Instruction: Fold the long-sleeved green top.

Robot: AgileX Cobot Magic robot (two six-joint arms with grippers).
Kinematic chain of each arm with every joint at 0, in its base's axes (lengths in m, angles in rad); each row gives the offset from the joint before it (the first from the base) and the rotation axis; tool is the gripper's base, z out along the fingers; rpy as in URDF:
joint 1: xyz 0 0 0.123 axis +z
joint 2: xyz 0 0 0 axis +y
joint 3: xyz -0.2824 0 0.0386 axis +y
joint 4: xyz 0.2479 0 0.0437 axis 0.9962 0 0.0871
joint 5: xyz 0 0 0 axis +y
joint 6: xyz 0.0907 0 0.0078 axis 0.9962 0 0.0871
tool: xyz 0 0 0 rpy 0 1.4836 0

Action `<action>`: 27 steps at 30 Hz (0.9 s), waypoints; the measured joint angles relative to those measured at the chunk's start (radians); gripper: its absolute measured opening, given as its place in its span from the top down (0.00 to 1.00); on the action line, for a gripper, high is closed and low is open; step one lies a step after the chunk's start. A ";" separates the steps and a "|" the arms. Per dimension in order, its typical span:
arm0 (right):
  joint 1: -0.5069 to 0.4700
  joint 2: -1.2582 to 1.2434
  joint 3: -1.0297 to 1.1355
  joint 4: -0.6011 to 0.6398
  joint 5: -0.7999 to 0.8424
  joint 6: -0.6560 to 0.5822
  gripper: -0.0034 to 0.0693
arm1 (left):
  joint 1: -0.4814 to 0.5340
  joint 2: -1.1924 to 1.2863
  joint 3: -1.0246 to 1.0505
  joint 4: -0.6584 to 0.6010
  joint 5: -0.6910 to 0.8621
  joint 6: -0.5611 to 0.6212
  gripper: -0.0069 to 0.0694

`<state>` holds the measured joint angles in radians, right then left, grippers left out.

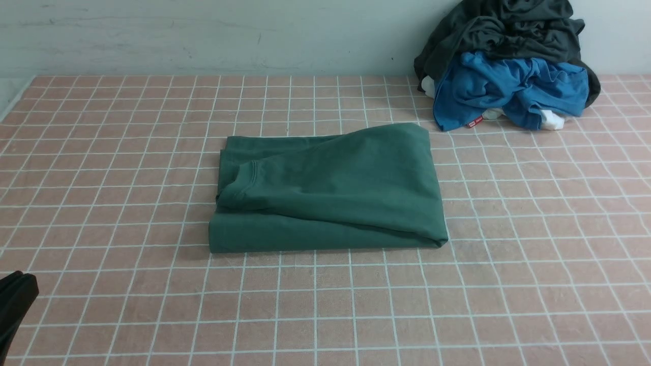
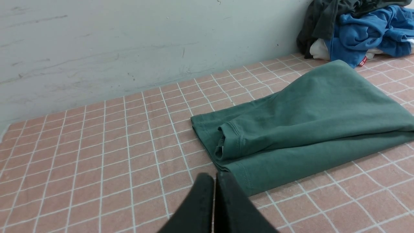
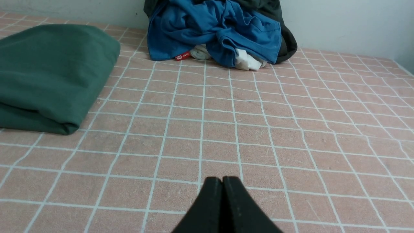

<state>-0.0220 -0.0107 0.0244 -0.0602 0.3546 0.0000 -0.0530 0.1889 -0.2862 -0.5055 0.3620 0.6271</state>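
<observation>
The green long-sleeved top (image 1: 330, 190) lies folded into a thick rectangle in the middle of the tiled cloth, a ribbed cuff (image 1: 244, 180) showing on its upper layer at the left. It also shows in the left wrist view as the top (image 2: 307, 123) and in the right wrist view as the top (image 3: 48, 74). My left gripper (image 2: 214, 176) is shut and holds nothing, held up well away from the top. In the front view only a black part of the left arm (image 1: 15, 300) shows at the lower left. My right gripper (image 3: 222, 180) is shut and empty over bare cloth, right of the top.
A heap of clothes stands at the back right against the wall: a dark charcoal garment (image 1: 508, 30) over a bright blue garment (image 1: 508, 89), with white fabric (image 1: 552, 119) beneath. The pink checked cloth (image 1: 325, 315) covers the table. A pale wall (image 1: 203, 35) runs along the back.
</observation>
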 joint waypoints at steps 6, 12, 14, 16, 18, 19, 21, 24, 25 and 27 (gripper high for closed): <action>0.000 0.000 0.000 0.000 0.000 0.000 0.97 | 0.000 0.000 0.000 0.000 0.000 0.000 0.91; 0.000 0.000 0.000 -0.001 0.001 0.000 0.97 | 0.000 -0.025 0.013 0.000 -0.001 0.000 0.91; 0.000 0.000 0.000 -0.001 0.001 0.000 0.97 | 0.000 -0.061 0.039 -0.005 -0.003 0.000 0.91; 0.000 0.000 0.000 -0.001 0.001 0.000 0.97 | 0.000 -0.090 0.089 -0.005 -0.011 0.000 0.91; 0.000 0.000 0.000 -0.001 0.001 0.000 0.97 | 0.000 -0.114 0.137 0.017 -0.042 0.000 0.91; 0.000 0.000 0.000 -0.001 0.001 0.000 0.97 | 0.000 -0.124 0.164 0.046 -0.076 -0.002 0.91; 0.000 0.000 0.000 -0.001 0.001 0.000 0.97 | 0.000 -0.159 0.244 0.108 -0.157 -0.065 0.91; 0.000 0.000 0.000 -0.001 0.001 0.000 0.97 | 0.006 -0.192 0.307 0.208 -0.266 -0.241 0.91; 0.000 0.000 0.000 -0.001 0.001 0.005 0.97 | 0.017 -0.197 0.312 0.268 -0.293 -0.328 0.91; 0.000 0.000 0.000 -0.001 0.001 0.005 0.97 | 0.038 -0.199 0.314 0.338 -0.293 -0.451 0.91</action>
<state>-0.0220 -0.0107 0.0244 -0.0611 0.3553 0.0053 -0.0146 -0.0103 0.0273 -0.1676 0.0692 0.1756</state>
